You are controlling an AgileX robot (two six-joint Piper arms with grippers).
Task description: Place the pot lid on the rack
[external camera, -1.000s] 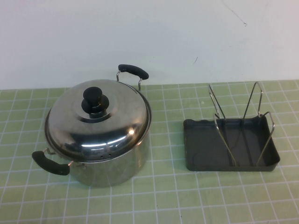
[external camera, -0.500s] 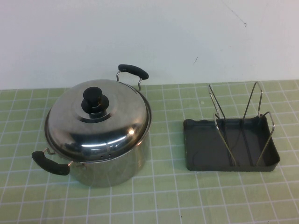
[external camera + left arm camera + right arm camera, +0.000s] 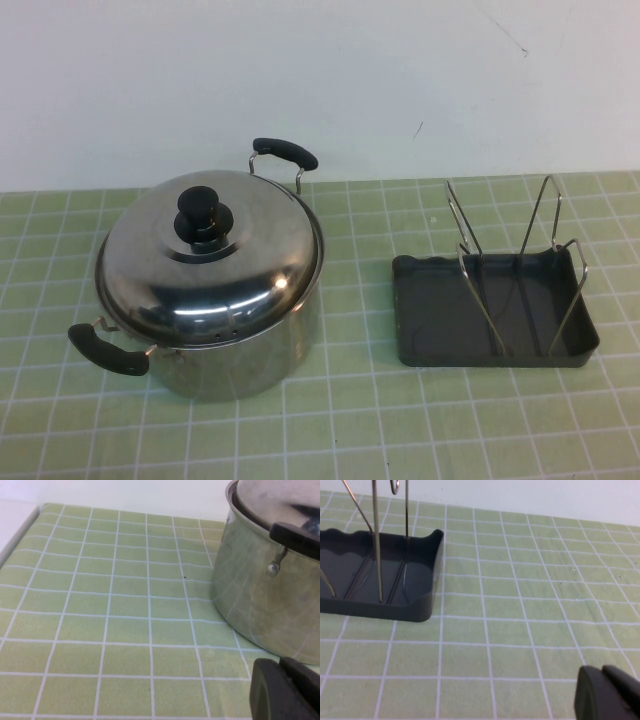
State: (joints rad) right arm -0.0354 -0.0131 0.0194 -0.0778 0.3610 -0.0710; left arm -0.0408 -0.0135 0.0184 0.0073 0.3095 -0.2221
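My left gripper waited low beside the pot, my right gripper beyond the rack; both were shut and empty. The pot lid sat on the pot; pinching its knob squarely would seem best.

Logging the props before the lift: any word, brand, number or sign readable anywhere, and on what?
None readable.
pot lid, on the pot: bare steel, only reflections.
rack: plain wire and dark tray, no label.
Mat: white grid lines only.
left gripper, right gripper, at their views' edges: no marking.
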